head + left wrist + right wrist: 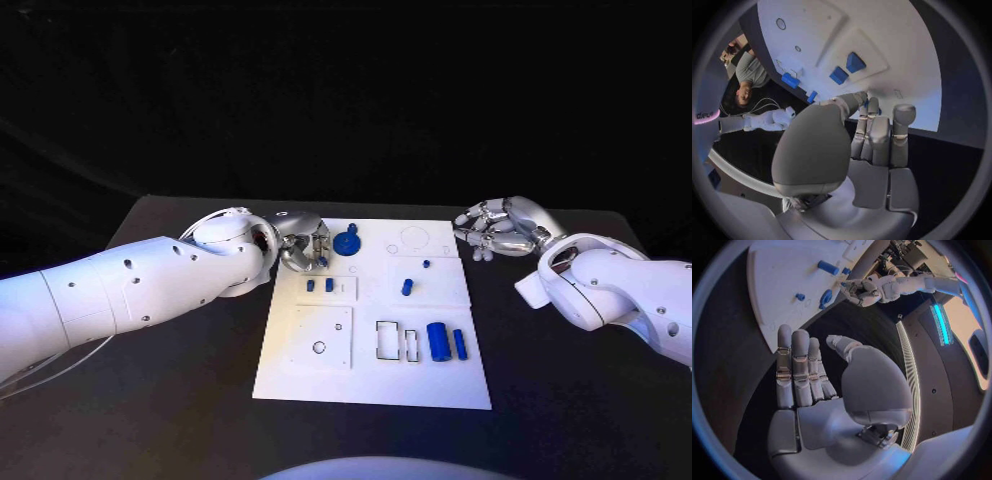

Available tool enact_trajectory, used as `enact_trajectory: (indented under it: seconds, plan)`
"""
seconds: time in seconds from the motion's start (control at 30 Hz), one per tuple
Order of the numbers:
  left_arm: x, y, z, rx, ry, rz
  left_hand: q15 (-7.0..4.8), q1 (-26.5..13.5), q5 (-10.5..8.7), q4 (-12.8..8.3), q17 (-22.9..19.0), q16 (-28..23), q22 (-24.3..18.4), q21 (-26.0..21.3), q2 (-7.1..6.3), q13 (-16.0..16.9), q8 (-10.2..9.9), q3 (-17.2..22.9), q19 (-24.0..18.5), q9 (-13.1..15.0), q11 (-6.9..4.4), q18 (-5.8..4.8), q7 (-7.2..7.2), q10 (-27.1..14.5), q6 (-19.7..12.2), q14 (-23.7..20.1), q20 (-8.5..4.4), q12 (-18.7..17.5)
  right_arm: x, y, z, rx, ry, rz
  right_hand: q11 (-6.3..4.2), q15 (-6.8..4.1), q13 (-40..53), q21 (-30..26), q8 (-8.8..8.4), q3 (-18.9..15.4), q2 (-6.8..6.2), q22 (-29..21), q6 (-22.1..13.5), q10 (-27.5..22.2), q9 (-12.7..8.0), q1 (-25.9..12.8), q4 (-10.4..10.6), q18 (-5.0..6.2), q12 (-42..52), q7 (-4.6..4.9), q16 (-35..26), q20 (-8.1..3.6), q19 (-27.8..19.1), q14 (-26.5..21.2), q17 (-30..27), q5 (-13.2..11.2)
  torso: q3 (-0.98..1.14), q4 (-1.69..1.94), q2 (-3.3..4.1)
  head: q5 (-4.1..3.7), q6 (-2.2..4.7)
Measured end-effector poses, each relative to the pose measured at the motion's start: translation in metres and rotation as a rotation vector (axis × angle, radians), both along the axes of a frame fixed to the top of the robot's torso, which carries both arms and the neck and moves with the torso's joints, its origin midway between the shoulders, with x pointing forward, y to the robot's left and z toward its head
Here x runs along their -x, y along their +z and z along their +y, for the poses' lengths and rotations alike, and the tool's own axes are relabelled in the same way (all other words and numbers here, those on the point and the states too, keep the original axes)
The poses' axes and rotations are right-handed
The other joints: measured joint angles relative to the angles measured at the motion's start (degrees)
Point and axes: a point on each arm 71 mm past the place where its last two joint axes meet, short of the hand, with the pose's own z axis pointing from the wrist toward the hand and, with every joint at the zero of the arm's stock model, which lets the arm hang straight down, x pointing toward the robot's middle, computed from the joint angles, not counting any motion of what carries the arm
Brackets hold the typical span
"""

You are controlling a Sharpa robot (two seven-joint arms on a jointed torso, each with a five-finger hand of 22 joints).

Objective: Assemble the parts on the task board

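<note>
The white task board (375, 375) lies mid-table with several blue parts on it. A round blue part (346, 241) sits near its far left corner. My left hand (303, 246) is right beside that part, fingers straight and close together (873, 130), thumb bent toward their tips. A sliver of blue shows between them, and I cannot tell whether it is held. Two small blue blocks (856, 61) lie just on the near side of the fingers. My right hand (498, 228) hovers off the board's far right corner, palm (817, 420) bare and fingers extended, holding nothing.
Two blue cylinders (447, 343) lie beside rectangular slots (392, 340) at the board's near right. Small blue pegs (408, 287) sit mid-board. A raised plate with a hole (320, 338) is at the near left. Bare black table (173, 380) surrounds the board.
</note>
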Motion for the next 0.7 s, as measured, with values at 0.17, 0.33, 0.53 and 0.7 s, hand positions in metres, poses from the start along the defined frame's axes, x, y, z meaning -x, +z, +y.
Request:
enact_trajectory:
  seconds: [0.17, 0.33, 0.53, 0.7]
  plan:
    - [-0.0005, -0.0007, -0.0014, -0.003, -0.003, 0.006, 0.0, -0.3, -0.02, -0.2, -0.1, 0.0, 0.0, 0.0, -0.01, 0.0, 0.0, -0.2, 0.0, 0.0, 0.0, 0.0, 0.0, 0.0, 0.0, 0.0, 0.0, 0.0, 0.0, 0.0, 0.0, 0.0, 0.0, 0.0, 0.0, 0.0, -0.1, -0.1, 0.08, 0.0, 0.0, 0.0, 0.0, 0.0, 0.0, 0.0, 0.0, 0.0, 0.2, 0.0, -0.2, 0.0, 0.0, 0.0, 0.0, 0.0, -0.01, -0.02, -0.01, -0.03, 0.08]
    - [-0.0011, -0.0016, -0.0026, -0.007, -0.004, 0.013, 0.0, -0.3, -0.02, -0.2, -0.1, 0.0, -0.2, 0.0, -0.01, 0.0, 0.0, -0.2, 0.0, 0.0, 0.0, 0.0, 0.0, 0.0, 0.0, 0.0, 0.0, -0.3, 0.0, 0.0, 0.0001, 0.0, 0.0, 0.0, 0.0, 0.0, -0.1, -0.2, 0.22, 0.0, 0.0, -0.1, 0.0, 0.0, -0.1, 0.0, 0.0, 0.01, 0.2, 0.0, -0.3, 0.0, 0.0, 0.0, 0.1, 0.0, -0.03, -0.03, 0.01, -0.12, 0.1]
    - [-0.0013, -0.0023, -0.0034, -0.011, -0.006, 0.019, 0.0, -0.3, -0.02, -0.2, -0.1, 0.0, -0.2, 0.0, -0.01, 0.0, -0.1, -0.2, 0.0, 0.0, 0.0, 0.0, 0.0, 0.0, 0.0, 0.0, 0.0, -0.3, 0.0, 0.0, 0.0, 0.0, 0.0, 0.0, 0.01, 0.0, -0.1, -0.2, 0.22, 0.0, 0.0, -0.1, 0.0, 0.0, -0.1, 0.0, 0.0, 0.0, 0.2, -0.01, -0.3, 0.0, 0.0, 0.0, 0.1, 0.0, -0.03, -0.04, 0.02, -0.13, 0.1]
    - [-0.0013, -0.0023, -0.0039, -0.013, -0.007, 0.022, 0.0, -0.3, -0.02, -0.2, -0.2, 0.0, -0.4, 0.0, -0.02, 0.0, -0.1, -0.2, 0.0, 0.0, 0.0, 0.0, 0.0, 0.0, 0.0, 0.0, 0.0, -0.3, 0.0001, 0.0, 0.0, 0.0, 0.0, 0.0, 0.01, 0.0, -0.1, -0.2, 0.22, 0.0, 0.0, -0.1, -0.1, 0.0, -0.1, 0.0, 0.0, 0.0, 0.2, -0.08, -0.3, 0.0, 0.0, 0.0, 0.1, 0.0, -0.05, -0.01, 0.03, -0.14, 0.06]
